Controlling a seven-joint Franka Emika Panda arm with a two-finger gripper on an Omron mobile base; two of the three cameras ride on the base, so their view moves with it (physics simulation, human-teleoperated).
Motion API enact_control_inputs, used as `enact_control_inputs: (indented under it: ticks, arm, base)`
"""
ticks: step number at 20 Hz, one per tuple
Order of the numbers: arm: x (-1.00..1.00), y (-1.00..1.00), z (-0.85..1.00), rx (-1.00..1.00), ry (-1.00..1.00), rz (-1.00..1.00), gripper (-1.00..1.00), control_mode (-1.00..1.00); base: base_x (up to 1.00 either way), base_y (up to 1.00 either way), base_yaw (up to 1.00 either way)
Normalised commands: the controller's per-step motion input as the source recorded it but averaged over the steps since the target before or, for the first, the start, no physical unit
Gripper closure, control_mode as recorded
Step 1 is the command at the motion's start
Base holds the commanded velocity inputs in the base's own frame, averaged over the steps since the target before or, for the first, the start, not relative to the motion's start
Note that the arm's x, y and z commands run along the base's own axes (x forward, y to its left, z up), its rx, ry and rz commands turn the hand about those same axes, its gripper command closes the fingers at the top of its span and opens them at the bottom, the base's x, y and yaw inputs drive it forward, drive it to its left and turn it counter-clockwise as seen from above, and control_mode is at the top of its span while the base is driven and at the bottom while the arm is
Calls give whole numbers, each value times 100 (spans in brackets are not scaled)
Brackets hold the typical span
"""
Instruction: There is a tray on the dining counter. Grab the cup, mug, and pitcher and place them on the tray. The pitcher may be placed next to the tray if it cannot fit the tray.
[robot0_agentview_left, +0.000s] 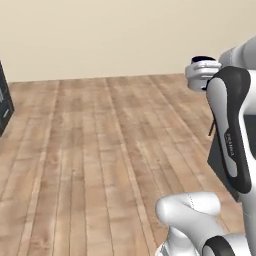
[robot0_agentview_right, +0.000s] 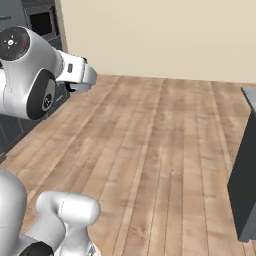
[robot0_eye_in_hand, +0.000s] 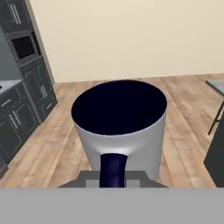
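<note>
One mug (robot0_eye_in_hand: 119, 124) sits just ahead of the gripper (robot0_eye_in_hand: 113, 175), its dark handle pinched between the fingers, held upright in the air over the wooden floor (robot0_eye_in_hand: 183, 109). Because the grip is on the handle alone, the mug could swing or slip if the arm moves sharply.

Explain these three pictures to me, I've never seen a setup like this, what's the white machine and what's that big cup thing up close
The white machine is a robot arm on a base that drives around a simulated kitchen. Two pictures come from cameras on that base, behind the arm to its left and right, looking over a wooden floor. The third comes from a camera on the hand itself. The cup thing is a light grey mug with a dark navy inside, seen close because the gripper is shut on its dark handle and carrying it above the floor. Dark cabinets stand along one wall.
</note>
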Motion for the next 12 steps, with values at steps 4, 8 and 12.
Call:
enact_control_inputs:
  ticks: [4,8,12]
  arm:
    - [0,0,0,0,0,0,100,100]
    - [0,0,0,0,0,0,100,100]
    - [0,0,0,0,0,0,100,100]
  base:
    - [100,100,-50]
    - [100,100,-47]
    - [100,100,-46]
